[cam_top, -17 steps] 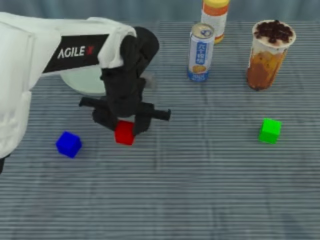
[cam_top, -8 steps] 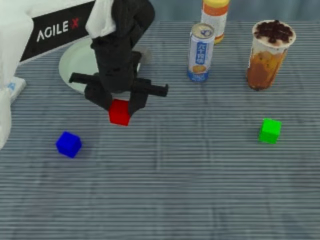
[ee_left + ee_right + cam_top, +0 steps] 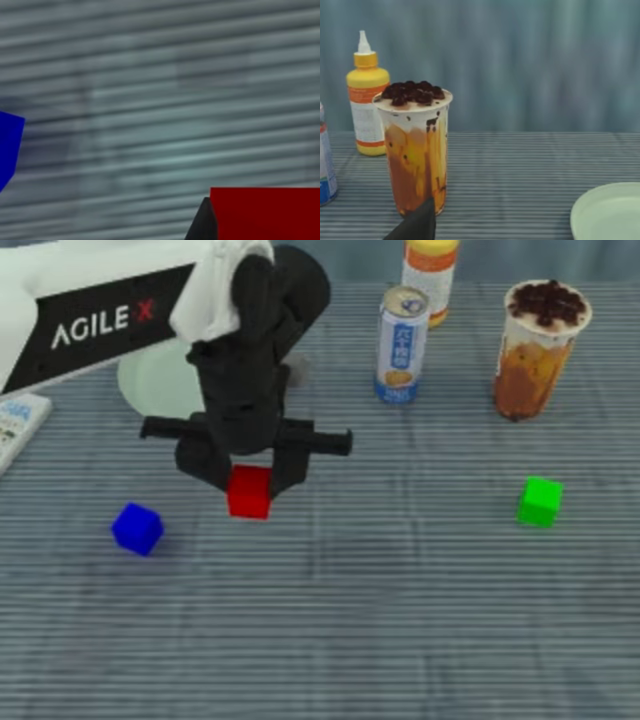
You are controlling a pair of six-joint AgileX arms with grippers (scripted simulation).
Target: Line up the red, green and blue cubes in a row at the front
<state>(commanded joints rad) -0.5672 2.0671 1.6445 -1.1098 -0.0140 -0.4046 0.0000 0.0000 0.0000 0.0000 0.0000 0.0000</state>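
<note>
The red cube [image 3: 249, 493] is clamped between the black fingers of my left gripper [image 3: 247, 480], left of the table's middle. In the left wrist view the red cube [image 3: 265, 214] fills the lower corner beside one dark fingertip [image 3: 204, 225], with striped cloth beyond it. On the cloth to the left lies the blue cube [image 3: 137, 528], whose edge also shows in the left wrist view [image 3: 7, 150]. The green cube [image 3: 540, 501] rests alone at the right. My right arm is outside the top view; only a dark tip of the right gripper [image 3: 417, 225] shows.
Along the back stand a drink can [image 3: 402, 344], a yellow squeeze bottle [image 3: 430, 275] and a tall dessert cup [image 3: 540, 348]. A pale plate [image 3: 160, 390] lies partly under the left arm. A white box [image 3: 20, 425] sits at the left edge.
My left gripper, holding the red cube, moved toward the back of the table, then came forward and slightly right again. The blue and green cubes stayed put.
</note>
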